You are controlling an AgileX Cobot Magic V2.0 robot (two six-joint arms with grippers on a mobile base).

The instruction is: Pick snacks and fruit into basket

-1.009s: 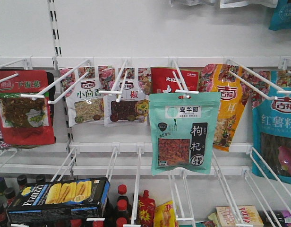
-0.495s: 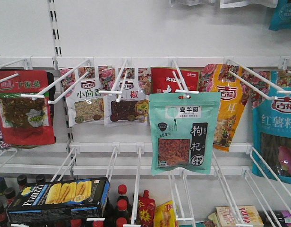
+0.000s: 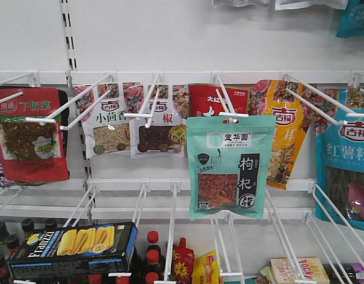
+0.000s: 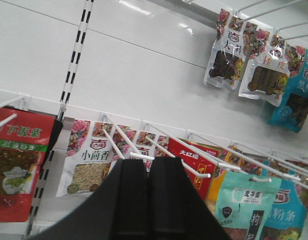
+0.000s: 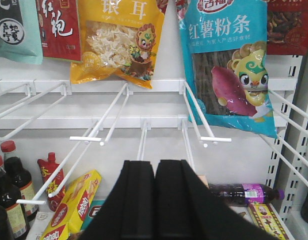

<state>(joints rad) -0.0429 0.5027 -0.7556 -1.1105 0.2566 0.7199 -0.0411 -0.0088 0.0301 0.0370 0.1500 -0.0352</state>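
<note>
A mint-green pouch (image 3: 231, 165) with a window of dried red berries hangs on a white peg at the middle of the rack; its top also shows low right in the left wrist view as the mint-green pouch (image 4: 246, 205). A black-and-blue biscuit box (image 3: 72, 248) lies on the lower shelf at left. My left gripper (image 4: 148, 162) is shut and empty, in front of the hanging bags, left of the mint pouch. My right gripper (image 5: 155, 164) is shut and empty, below the yellow and blue pouches. Neither fruit nor basket is in view.
White peg hooks (image 3: 81, 103) stick out from the rack toward me. A red pouch (image 3: 28, 136), an orange-yellow pouch (image 3: 282, 133) and a blue pouch (image 3: 347, 160) hang alongside. Dark bottles (image 3: 152, 254), a red sachet (image 5: 50, 176) and a yellow box (image 5: 74, 207) crowd the lower shelf.
</note>
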